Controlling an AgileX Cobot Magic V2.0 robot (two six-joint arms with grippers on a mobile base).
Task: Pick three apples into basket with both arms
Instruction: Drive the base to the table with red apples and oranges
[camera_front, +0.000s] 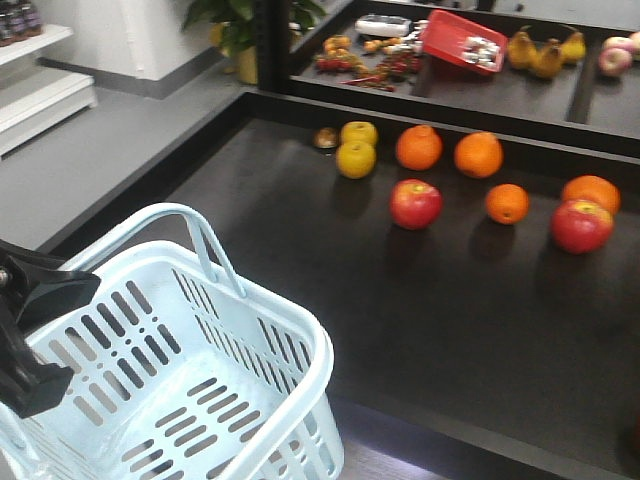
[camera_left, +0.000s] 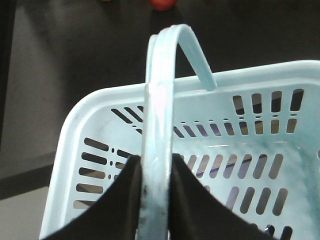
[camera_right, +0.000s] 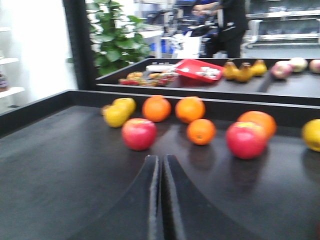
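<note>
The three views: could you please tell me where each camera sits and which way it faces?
Front view: high on the robot, looking down and forward at the basket, the table and the oranges; the left arm shows at the left edge.
Left wrist view: just behind the left tool, shut on the handle, looking down into the basket.
Right wrist view: low behind the shut right tool, facing across the table at the oranges.
Shared: front and left wrist both show the basket; front and right wrist both show the left apple.

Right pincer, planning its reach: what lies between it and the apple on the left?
Nothing: in the right wrist view only bare dark table separates the shut right pincer from the left apple.
</note>
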